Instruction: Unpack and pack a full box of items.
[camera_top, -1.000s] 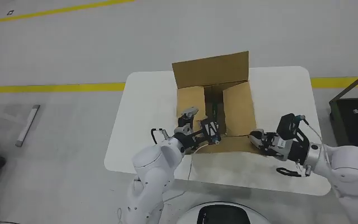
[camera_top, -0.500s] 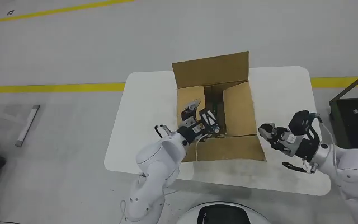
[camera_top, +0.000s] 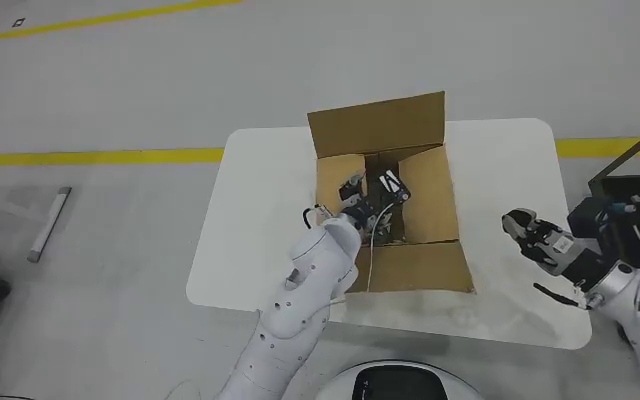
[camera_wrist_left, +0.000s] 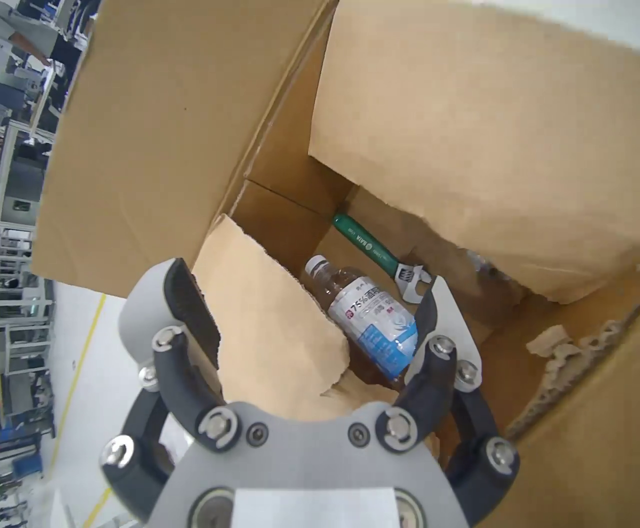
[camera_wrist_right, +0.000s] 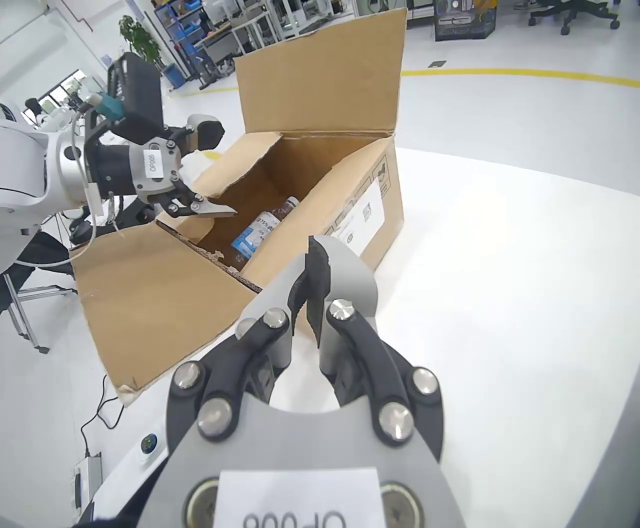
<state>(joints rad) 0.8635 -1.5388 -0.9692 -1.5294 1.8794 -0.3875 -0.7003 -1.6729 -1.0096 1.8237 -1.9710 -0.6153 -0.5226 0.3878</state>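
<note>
My right gripper hangs over the white table to the right of the box, apart from its wall. Its fingers are drawn together with nothing between them.

My left gripper is at the box's open top on the left side. It is spread wide and grips nothing. The torn left flap lies below and between its fingers; I cannot tell whether it is touching.

The cardboard box stands on the table with its flaps open.

A clear bottle with a white and blue label lies on its side on the box floor. Just beyond it lies a wrench with a green handle, its metal head close to the bottle.

The far flap stands upright.
</note>
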